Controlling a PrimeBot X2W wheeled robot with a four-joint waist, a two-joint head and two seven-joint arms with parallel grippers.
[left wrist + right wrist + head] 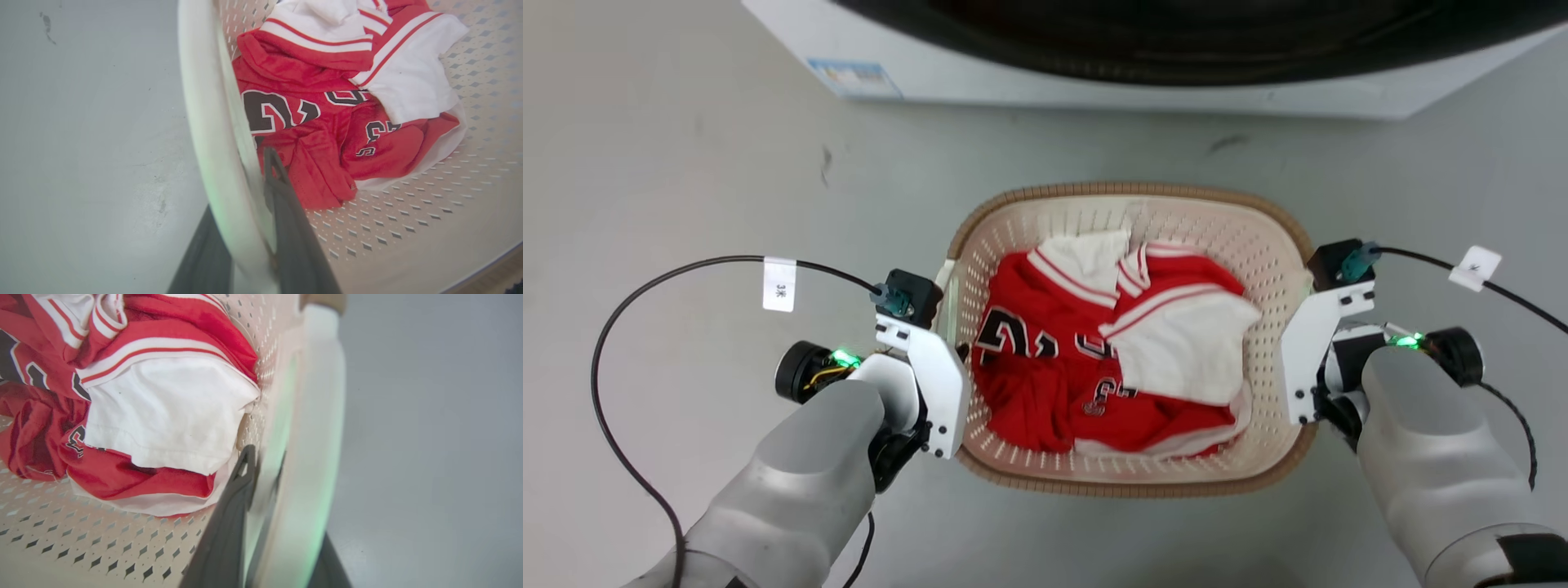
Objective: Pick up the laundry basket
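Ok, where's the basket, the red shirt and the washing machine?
laundry basket (1127, 189): head view, far brown rim.
red shirt (1021, 400): head view, its red body.
washing machine (1045, 82): head view, white lower edge.

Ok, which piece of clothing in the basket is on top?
The white piece with red-striped trim; it overlaps the red jersey with black numerals in the cream perforated plastic laundry basket.

I read "3米" on the white tag on the left cable. The right cable tag is illegible. The red jersey in the laundry basket has folded black numerals; one looks like 3. The washing machine sticker is blurred.
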